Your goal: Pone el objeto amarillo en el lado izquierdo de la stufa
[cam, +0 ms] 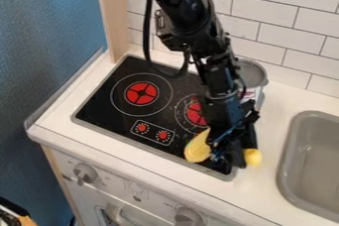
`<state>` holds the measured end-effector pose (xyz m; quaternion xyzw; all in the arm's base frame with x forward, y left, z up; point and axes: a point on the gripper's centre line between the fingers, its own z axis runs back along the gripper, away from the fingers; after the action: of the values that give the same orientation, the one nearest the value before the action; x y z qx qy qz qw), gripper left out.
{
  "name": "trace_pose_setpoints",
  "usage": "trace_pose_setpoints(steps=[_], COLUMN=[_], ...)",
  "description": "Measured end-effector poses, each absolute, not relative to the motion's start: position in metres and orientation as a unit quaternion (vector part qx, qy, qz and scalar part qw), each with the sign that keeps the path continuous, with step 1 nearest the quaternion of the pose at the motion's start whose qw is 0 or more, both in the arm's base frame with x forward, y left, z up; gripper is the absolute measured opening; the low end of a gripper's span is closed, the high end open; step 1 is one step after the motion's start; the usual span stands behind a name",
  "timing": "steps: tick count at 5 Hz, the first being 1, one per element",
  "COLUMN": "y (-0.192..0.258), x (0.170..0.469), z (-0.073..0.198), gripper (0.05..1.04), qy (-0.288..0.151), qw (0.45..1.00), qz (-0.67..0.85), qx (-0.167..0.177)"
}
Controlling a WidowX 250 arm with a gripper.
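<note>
Gripper (229,156) is down at the stove's (111,113) front right corner, right on the yellow object (197,147). Yellow shows on both sides of it: a wide textured part over the black top, a small rounded bit (252,157) out toward the counter (271,190). Can't tell if that's one piece or two. Can't tell the jaws' state either, wide or closed on it; the gripper's dark body hides the contact. I judge this as the grasp step, placing not yet done. I'd make sure the jaws are closed, then do a short straight lift to prove the hold. If both yellow ends rise together, go left over the knobs (152,132) to the left burner (141,93), lower until it touches, release. Main risks: off-center grip letting it swing, or the arm clipping the pot (252,74) behind.
</note>
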<state>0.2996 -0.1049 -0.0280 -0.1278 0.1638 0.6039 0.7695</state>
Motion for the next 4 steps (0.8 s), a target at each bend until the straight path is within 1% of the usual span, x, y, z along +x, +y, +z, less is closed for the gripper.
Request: trace_pose_setpoints(steps=[1, 3, 4], y=[-0.076, -0.021, 0.001], x=[0.313, 0.351, 0.361], z=[-0.024, -0.014, -0.016], gripper=[0.351, 0.352, 0.352], qy=[0.154, 0.139, 0.133], qw=[0.745, 0.692, 0.669], qz=[0.636, 0.693, 0.717], qx=[-0.128, -0.149, -0.146])
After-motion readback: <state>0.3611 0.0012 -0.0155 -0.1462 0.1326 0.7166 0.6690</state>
